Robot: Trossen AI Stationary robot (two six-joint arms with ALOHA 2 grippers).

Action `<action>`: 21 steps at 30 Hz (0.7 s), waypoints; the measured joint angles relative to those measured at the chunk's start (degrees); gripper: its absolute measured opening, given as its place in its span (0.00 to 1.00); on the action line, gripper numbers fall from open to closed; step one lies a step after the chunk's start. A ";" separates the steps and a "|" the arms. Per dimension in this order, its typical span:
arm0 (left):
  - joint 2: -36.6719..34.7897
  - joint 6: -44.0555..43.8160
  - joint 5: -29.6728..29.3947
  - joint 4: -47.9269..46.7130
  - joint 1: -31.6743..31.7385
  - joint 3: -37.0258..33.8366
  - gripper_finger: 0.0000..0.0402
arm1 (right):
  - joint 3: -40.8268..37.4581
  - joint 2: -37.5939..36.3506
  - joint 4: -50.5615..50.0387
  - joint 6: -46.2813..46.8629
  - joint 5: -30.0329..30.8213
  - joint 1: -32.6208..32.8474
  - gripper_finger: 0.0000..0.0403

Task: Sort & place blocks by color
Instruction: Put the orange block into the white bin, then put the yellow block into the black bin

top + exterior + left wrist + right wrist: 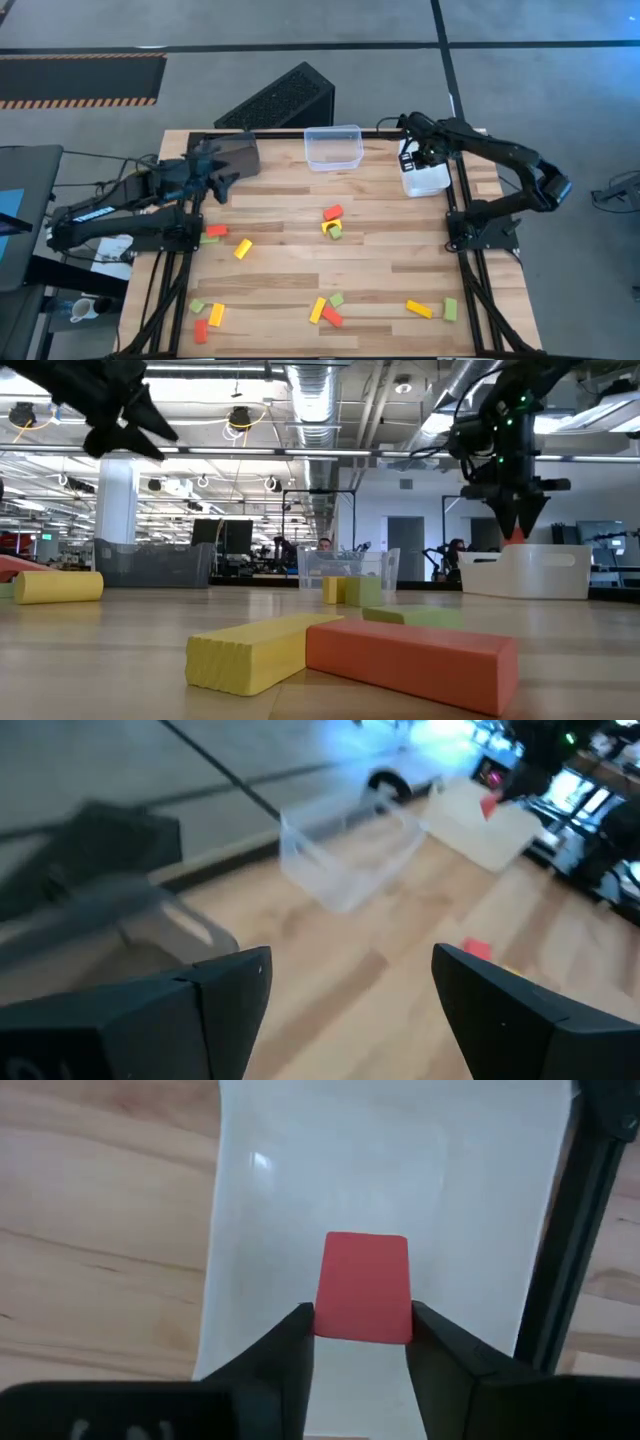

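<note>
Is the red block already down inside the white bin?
Not yet: the red block sits between the right gripper jaws above the white bin.

both arms are dark, nearly black, built of jointed segments on black frame rails. the left arm [120, 215] carries white lettering along one link and loose black cables near its base. the right arm [500, 165] shows small green lights at its wrist. the fingers [455, 1370] are matte black wedges.
</note>
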 joint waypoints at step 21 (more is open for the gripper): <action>-1.32 -4.59 6.91 0.80 0.00 -4.87 0.65 | 4.85 -4.78 3.06 -3.17 -1.82 5.78 0.67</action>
